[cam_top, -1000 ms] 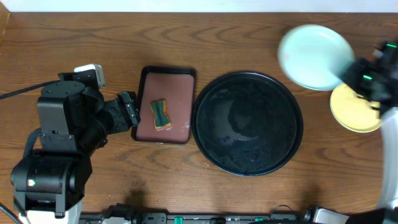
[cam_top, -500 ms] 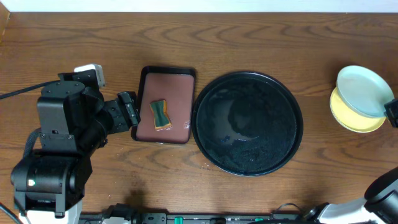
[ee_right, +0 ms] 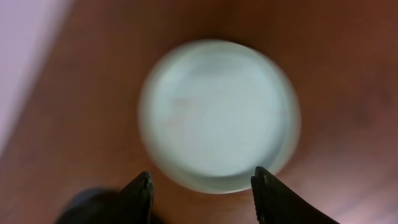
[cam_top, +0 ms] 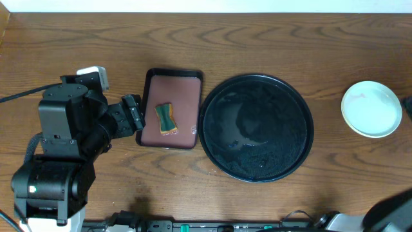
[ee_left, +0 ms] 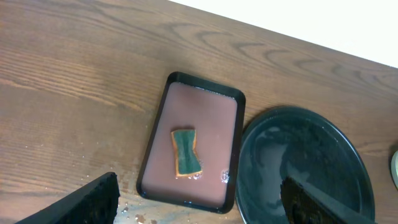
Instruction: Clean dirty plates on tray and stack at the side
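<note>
A pale mint plate [cam_top: 371, 109] lies flat on the table at the far right, beside the round black tray [cam_top: 256, 127]. No plate shows on the tray, only a wet sheen. In the right wrist view the same plate [ee_right: 217, 115] fills the middle, blurred. My right gripper [ee_right: 202, 177] is open well above the table, clear of its rim, gripping nothing. My left gripper [ee_left: 199, 200] is open over the near end of the brown tray [ee_left: 196, 146] and holds nothing. In the overhead view the left gripper [cam_top: 134, 113] is just left of that tray.
A green and tan sponge [cam_top: 166, 118] lies in the rectangular brown tray [cam_top: 183, 90], left of the black tray. Water drops dot the wood by the brown tray's near edge. The left arm's bulk [cam_top: 61, 148] takes up the table's left side.
The right gripper carried the mint plate right, set it flat on the pale yellow plate, which is now covered, and opened. The left arm has not moved.
</note>
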{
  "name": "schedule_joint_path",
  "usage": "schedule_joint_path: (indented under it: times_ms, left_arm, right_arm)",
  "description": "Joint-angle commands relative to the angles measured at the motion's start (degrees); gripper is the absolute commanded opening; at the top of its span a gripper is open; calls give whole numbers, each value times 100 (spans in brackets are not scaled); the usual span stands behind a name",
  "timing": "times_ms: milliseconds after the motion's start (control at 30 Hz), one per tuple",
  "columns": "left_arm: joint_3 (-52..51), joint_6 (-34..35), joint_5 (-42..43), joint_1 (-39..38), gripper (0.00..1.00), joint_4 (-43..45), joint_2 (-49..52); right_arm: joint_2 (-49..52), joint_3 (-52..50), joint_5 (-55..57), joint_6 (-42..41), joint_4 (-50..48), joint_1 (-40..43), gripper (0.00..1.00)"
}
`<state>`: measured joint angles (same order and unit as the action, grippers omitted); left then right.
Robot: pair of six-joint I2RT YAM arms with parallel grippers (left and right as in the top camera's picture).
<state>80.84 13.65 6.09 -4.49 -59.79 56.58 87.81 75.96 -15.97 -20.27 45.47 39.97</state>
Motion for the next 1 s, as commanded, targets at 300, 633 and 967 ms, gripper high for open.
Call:
schedule_joint_path:
  times_ms: [300, 633, 967]
  left_arm:
    - [98, 9, 35, 24, 84, 0, 0]
    - [98, 9, 35, 24, 84, 0, 0]
    - [98, 9, 35, 24, 84, 0, 0]
  right_arm:
    - [-2378, 42, -1300, 1115, 68, -2896, 61]
    - [-2632, 42, -1279, 1005, 356, -4728, 99]
    - [-3108, 26, -699, 2210, 2321, -4406, 99]
